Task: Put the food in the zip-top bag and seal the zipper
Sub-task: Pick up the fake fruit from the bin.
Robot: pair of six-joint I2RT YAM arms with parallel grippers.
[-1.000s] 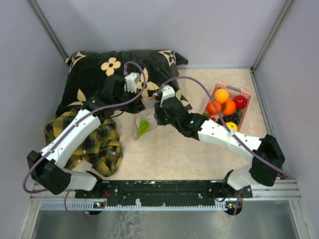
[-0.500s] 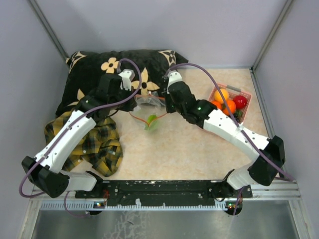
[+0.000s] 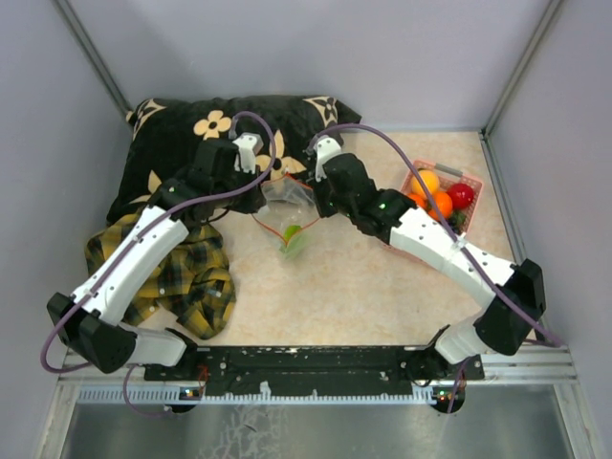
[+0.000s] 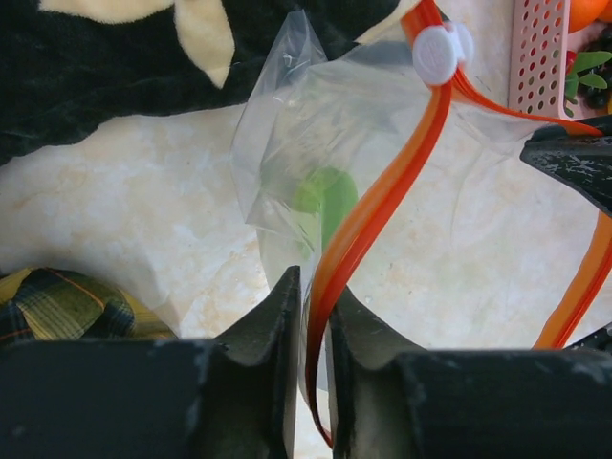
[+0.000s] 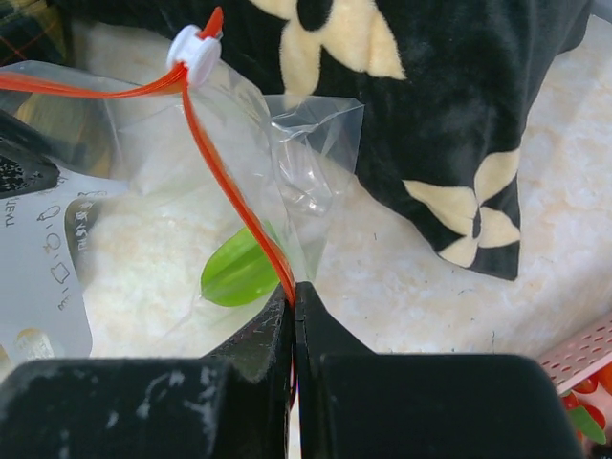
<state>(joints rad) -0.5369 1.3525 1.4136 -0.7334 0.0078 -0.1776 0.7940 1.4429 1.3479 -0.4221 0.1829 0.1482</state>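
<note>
The zip-top bag (image 3: 287,203) hangs between my two grippers in front of the pillow, and a green food piece (image 3: 293,235) lies inside it. My right gripper (image 5: 294,306) is shut on the zipper (image 5: 234,196), the red-orange strip. The white slider (image 5: 194,53) sits at the strip's far end. My left gripper (image 4: 308,316) has its jaws slightly apart, with the zipper (image 4: 382,201) and bag film running through the gap. The green piece (image 4: 323,196) shows through the plastic. More food, two oranges (image 3: 426,182) and a red apple (image 3: 461,195), lies in the pink basket.
The pink basket (image 3: 477,196) stands at the right, close behind my right forearm. A black flowered pillow (image 3: 191,143) fills the back left, just behind both grippers. A yellow-black plaid cloth (image 3: 196,277) lies under my left arm.
Both grippers moved back toward the pillow, lifting the bag and spreading its mouth. The right gripper closed on the zipper. The left jaws have just parted a little.
</note>
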